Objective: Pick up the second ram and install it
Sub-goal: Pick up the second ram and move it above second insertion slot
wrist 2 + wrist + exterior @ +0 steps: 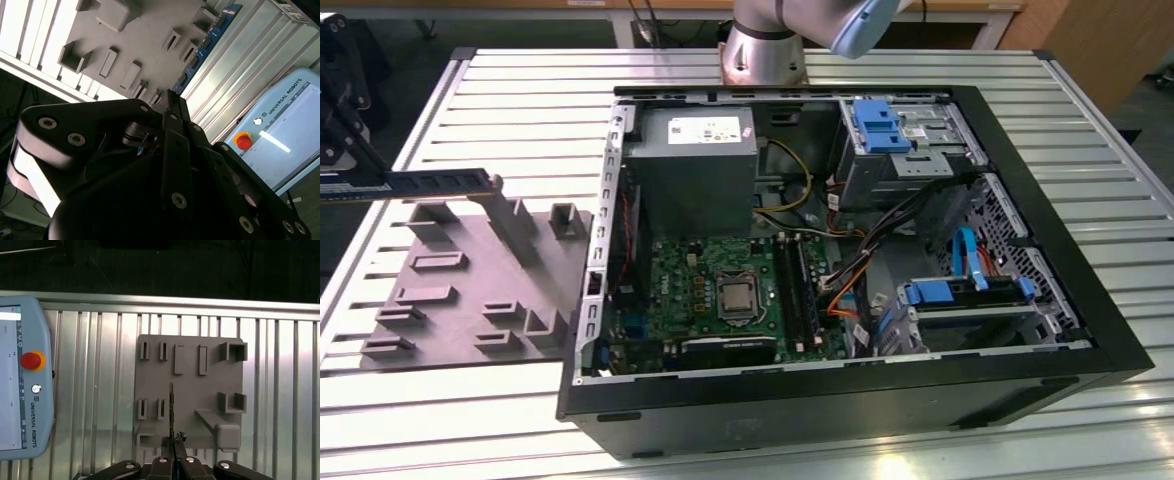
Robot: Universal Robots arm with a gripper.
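Plainly, the pick-up half of the job looks done and the carry is in hand. The hand [173, 444] is pinched narrow on the second ram [420, 183], gripping it partway along, so the stick juts out from between the fingertips. In the first wrist view the stick is seen edge-on as a thin dark line.

In the exterior view the second ram hangs level, on its long edge, at the exterior view's left. It is above the far part of the grey fixture block [467, 290] and apart from it, with none of the block's posts touching it. In the second wrist view the stick reaches out from the hand with the block beyond it. The teach pendant [20, 390] lies on the slatted desk [494, 90] beside the block.

The open computer case [854, 405] stands well apart, towards the exterior view's right. Its motherboard [720, 290] carries the long black memory slots [797, 285], which run near to far.

By my judgement, installing calls for carrying the stick across over the case wall. It also calls for turning the stick, since it now lies across the line of the slots. After that comes a straight, even press down into a free slot. Which slot is free I cannot tell from here.
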